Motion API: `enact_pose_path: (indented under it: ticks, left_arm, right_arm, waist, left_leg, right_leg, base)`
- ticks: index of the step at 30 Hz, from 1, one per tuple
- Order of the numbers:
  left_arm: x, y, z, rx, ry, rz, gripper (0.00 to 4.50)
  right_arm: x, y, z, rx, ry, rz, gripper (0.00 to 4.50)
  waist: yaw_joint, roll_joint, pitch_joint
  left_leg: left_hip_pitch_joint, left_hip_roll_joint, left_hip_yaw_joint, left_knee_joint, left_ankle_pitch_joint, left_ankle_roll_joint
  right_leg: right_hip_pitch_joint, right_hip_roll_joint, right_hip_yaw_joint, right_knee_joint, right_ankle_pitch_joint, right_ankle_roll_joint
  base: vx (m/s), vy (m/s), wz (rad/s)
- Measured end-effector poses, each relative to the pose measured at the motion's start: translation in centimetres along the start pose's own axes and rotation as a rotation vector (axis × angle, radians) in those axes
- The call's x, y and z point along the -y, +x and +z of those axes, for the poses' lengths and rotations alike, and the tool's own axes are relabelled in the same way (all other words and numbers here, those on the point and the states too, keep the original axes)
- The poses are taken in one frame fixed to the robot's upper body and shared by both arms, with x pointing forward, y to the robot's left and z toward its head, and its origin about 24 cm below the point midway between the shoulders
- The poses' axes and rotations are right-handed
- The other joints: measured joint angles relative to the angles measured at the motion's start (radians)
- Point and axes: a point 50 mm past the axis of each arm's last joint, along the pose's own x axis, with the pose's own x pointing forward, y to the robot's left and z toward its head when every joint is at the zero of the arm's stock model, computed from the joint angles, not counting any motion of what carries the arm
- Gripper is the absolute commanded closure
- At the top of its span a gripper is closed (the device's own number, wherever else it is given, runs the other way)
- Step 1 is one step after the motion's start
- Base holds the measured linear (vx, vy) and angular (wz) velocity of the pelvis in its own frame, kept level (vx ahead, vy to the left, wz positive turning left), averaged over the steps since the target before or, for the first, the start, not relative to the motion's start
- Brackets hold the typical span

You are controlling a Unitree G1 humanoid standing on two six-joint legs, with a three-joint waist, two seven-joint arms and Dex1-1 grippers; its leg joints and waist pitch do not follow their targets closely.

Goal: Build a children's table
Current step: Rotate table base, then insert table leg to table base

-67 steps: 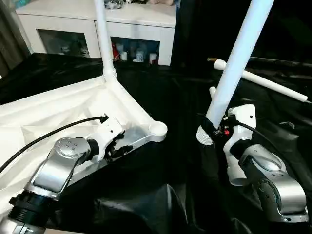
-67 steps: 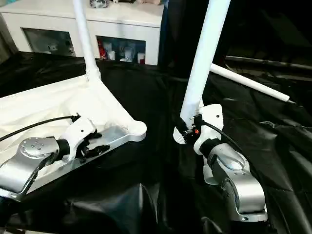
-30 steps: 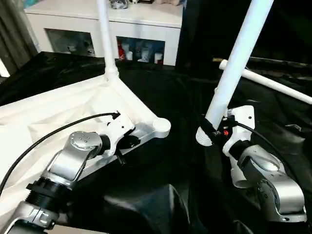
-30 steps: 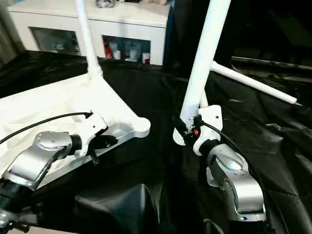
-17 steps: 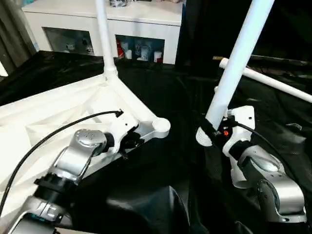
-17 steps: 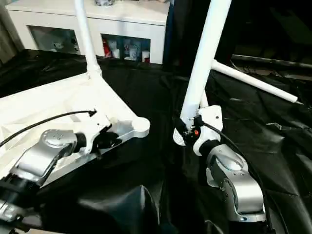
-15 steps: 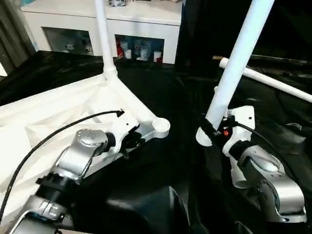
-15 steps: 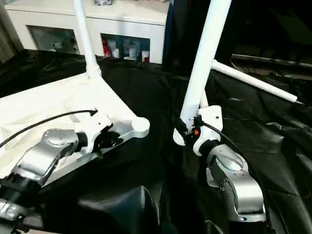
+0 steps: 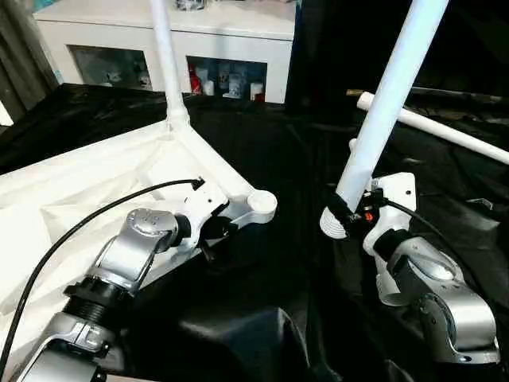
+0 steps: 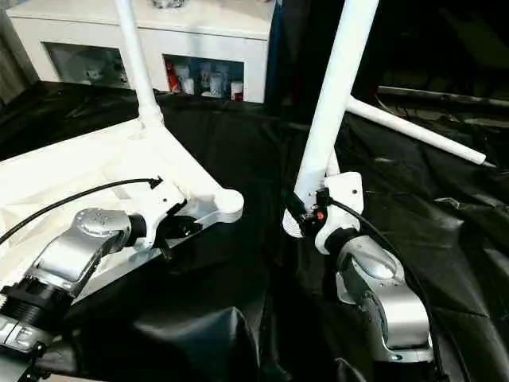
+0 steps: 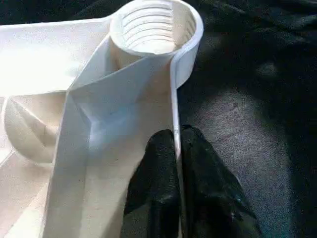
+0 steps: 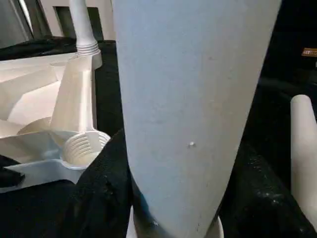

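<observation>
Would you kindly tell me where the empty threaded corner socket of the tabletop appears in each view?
Left eye view: the empty socket sits near centre, beside the left gripper.
Right eye view: left of centre.
Left wrist view: near the top edge.
Right wrist view: lower left.
Shared landmark: the tabletop's raised rim.

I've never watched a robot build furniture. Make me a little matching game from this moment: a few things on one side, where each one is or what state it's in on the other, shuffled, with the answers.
Things:
1. left pincer
2. right pincer
3. far corner leg
4. loose leg
5. near corner socket

States:
A. lying on the black cloth
B. empty, its threads showing
C. pinching the tabletop rim
D. standing upright in its socket
E. gripping a tilted leg near its flared end

Pairs: 1-C, 2-E, 3-D, 4-A, 5-B
</observation>
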Motion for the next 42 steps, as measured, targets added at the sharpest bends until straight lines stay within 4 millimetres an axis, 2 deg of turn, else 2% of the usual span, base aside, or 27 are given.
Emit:
enact_pose_path:
  ticks: [7,12,15,17,24,33,41,42]
  left_arm:
    - [0.4,-1.0,-0.7,-0.002,0.081,-0.091,4.46]
    - [2.0,-1.1,-0.6,0.005,0.158,-0.241,4.50]
    - [2.6,-0.6,-0.2,0.012,0.179,-0.285,4.50]
    - [2.8,-0.3,0.0,0.016,0.200,-0.296,4.50]
    - [2.6,0.1,0.2,0.021,0.254,-0.291,4.50]
    - [2.7,0.1,0.3,0.031,0.268,-0.294,4.50]
    - [2.7,0.3,0.3,0.039,0.271,-0.299,4.50]
    - [2.7,0.3,0.3,0.040,0.269,-0.299,4.03]
  right_arm:
    - [-0.3,0.0,0.0,-0.004,0.008,0.065,2.61]
    - [-2.3,0.1,0.0,-0.030,0.042,0.348,2.62]
    - [-2.8,0.6,0.9,-0.035,0.007,0.486,2.62]
    - [-2.8,0.9,1.1,-0.044,-0.005,0.528,2.62]
    - [-1.8,2.9,0.1,-0.107,-0.034,0.522,2.62]
    - [-2.3,4.6,-0.3,-0.074,-0.004,0.518,2.62]
    - [-2.5,4.8,-0.7,-0.052,0.004,0.537,2.62]
    - [-2.6,4.9,-0.7,-0.049,0.006,0.538,2.62]
  waist:
    - [0.001,0.002,0.001]
    - [0.023,0.004,0.002]
    - [0.026,0.004,0.002]
    - [0.027,0.000,0.003]
    - [0.023,-0.003,0.002]
    - [0.025,-0.003,0.002]
    - [0.023,-0.002,0.002]
    - [0.023,-0.002,0.002]
  left_leg:
    - [0.000,0.000,0.000,-0.001,0.000,0.000]
    - [-0.001,0.004,0.007,0.000,0.002,0.002]
    - [-0.002,0.008,0.017,0.000,0.003,0.005]
    - [-0.002,0.011,0.021,0.000,0.004,0.005]
    - [-0.006,0.012,0.022,0.000,0.014,0.007]
    - [-0.013,0.013,0.022,0.000,0.017,0.007]
    - [-0.013,0.013,0.022,0.000,0.018,0.007]
    - [-0.013,0.013,0.022,0.000,0.018,0.006]
  right_leg:
    - [0.000,0.000,0.000,0.000,0.000,0.000]
    - [0.000,-0.001,0.000,-0.001,0.000,0.000]
    - [0.000,-0.003,0.001,0.000,0.000,0.000]
    - [0.001,-0.003,0.001,0.000,0.000,0.000]
    - [-0.003,-0.003,0.000,0.004,0.000,0.000]
    - [-0.010,-0.003,-0.001,0.007,0.001,0.000]
    - [-0.010,-0.003,-0.001,0.008,0.001,-0.001]
    - [-0.010,-0.003,-0.001,0.008,0.001,-0.001]
  base:
    - [0.000,0.000,0.00]
    - [0.000,0.000,0.00]
    - [0.000,0.000,0.00]
    - [0.000,0.000,0.00]
    - [0.000,0.000,0.00]
    - [0.000,0.000,0.00]
    - [0.000,0.000,0.00]
    - [0.000,0.000,0.00]
